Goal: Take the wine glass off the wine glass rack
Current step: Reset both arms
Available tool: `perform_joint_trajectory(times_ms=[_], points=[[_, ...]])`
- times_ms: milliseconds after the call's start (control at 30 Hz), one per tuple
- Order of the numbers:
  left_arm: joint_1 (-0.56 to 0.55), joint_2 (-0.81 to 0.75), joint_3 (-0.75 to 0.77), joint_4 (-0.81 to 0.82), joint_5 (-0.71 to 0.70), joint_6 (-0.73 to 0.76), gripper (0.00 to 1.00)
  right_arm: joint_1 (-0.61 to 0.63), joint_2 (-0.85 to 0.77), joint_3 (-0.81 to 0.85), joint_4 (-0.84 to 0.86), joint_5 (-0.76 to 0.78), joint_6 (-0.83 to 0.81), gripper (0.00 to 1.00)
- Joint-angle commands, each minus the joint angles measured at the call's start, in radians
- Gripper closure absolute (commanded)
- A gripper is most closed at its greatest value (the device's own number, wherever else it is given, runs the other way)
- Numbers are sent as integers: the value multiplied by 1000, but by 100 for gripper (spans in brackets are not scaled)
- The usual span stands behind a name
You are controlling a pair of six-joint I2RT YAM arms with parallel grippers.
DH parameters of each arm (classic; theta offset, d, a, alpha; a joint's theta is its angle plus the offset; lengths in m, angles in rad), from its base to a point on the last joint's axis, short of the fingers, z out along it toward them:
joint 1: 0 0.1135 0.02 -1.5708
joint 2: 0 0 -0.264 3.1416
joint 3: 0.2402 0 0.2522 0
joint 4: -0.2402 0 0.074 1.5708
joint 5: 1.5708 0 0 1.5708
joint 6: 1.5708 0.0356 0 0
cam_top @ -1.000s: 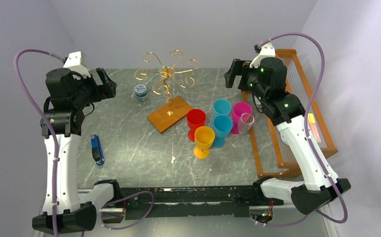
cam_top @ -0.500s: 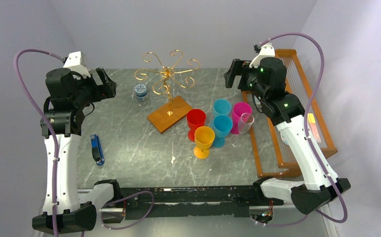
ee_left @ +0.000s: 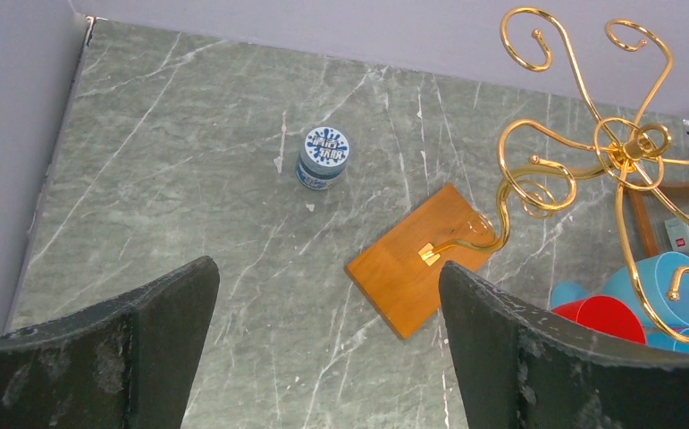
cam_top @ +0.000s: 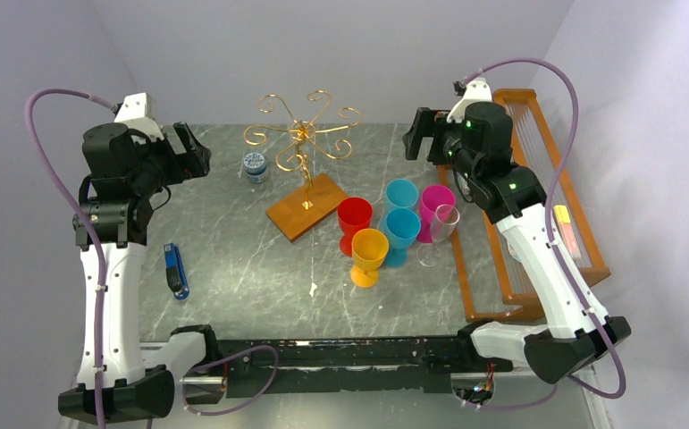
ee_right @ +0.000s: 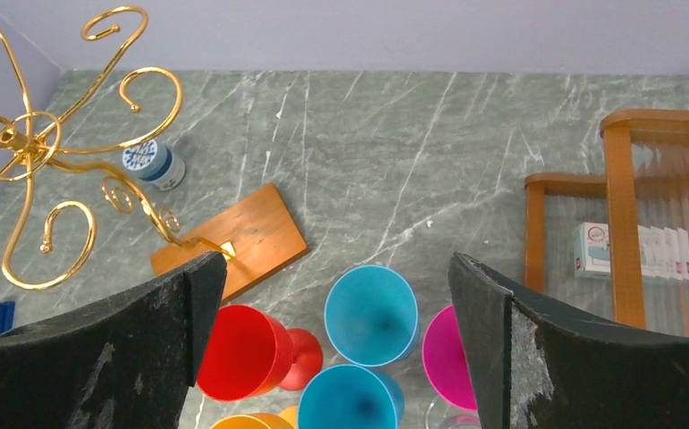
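Far left, the left gripper [cam_top: 199, 150] is hovering high over the table [cam_top: 233, 241], jaws spread fully, gripping nothing, not moving since a second ago. Next, the jar [cam_top: 254, 166] and rack [cam_top: 303, 143] are sitting unchanged, with the rack's gold arms all hanging bare. The cups [cam_top: 354, 214] are clustering right of the rack base. The wine glass [cam_top: 439, 228] is standing upright on the table just beside the pink cup [cam_top: 434, 204], well apart from the rack. The right gripper [cam_top: 416, 136] is also gaping wide and empty, its wrist just drifting slightly left, nothing else shifting. Judging: glass already off, task looking done, arms idling, not reaching.
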Motion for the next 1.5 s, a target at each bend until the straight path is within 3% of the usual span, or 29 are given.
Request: perform_joint_trajectory(times_ms=[0, 1467], points=[[5, -1, 2, 20, 16, 4, 3, -7, 15, 39, -25, -13, -22, 0], [5, -11, -34, 22, 22, 13, 3, -7, 10, 14, -16, 40, 32, 0]])
